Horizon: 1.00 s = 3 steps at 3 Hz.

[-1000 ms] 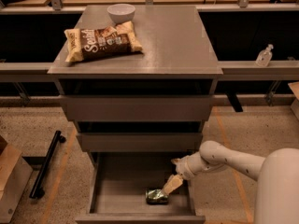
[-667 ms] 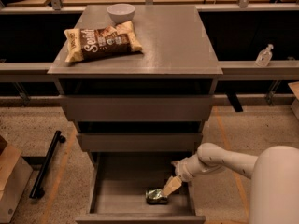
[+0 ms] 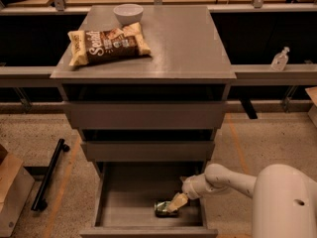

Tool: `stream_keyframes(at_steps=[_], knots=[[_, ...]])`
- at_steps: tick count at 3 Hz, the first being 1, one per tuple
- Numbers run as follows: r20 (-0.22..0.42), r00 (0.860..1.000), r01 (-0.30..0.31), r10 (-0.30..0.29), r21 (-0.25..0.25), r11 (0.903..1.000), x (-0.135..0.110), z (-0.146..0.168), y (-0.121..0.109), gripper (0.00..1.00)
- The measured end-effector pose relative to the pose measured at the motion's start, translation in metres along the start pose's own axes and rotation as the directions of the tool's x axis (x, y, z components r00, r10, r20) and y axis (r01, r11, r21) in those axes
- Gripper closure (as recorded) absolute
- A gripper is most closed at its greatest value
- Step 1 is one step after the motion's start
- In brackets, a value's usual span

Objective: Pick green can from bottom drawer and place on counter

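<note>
Moved: my arm has moved down; the green can [image 3: 164,208] has not.
Can: on its side, front right of the open bottom drawer [image 3: 124,197].
Fingers [image 3: 177,201]: down at its right end; open, not closed on it.
Left: grip, lift out, set on the table [image 3: 188,43].

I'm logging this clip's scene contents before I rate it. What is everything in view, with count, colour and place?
green can: one, shiny green, in the bottom drawer, front right
bottom drawer: one, grey, pulled open, lowest in the cabinet
upper drawers: two, grey, above it
counter: one, grey, cabinet top
snack bag: one, brown, counter's left side
bowl: one, white, counter's back edge, behind the bag
bottle: one, clear, ledge at right
bar: one, black, floor at left
box: one, brown cardboard, floor at far left
arm: one, white, reaching into the bottom drawer from the right
gripper: one, pale, at the green can's right side
</note>
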<state>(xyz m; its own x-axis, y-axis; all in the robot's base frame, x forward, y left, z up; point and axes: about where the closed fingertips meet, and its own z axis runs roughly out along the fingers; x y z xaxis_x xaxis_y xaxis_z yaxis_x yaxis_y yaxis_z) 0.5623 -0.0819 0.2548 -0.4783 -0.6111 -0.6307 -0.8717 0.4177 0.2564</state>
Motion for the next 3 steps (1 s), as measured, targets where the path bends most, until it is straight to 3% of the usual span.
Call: stream_keyframes(at_steps=[1,2,3], knots=[[0.012,1.0,-0.016,0.016,-0.008,0.9998,0.018,0.043,-0.012,0.0],[-0.045,0.998,-0.032,0.032,-0.008,0.9995,0.037,0.086,-0.017,0.0],[-0.13,0.988,-0.079,0.078,-0.004,0.9969,0.059,0.126,-0.021,0.0]])
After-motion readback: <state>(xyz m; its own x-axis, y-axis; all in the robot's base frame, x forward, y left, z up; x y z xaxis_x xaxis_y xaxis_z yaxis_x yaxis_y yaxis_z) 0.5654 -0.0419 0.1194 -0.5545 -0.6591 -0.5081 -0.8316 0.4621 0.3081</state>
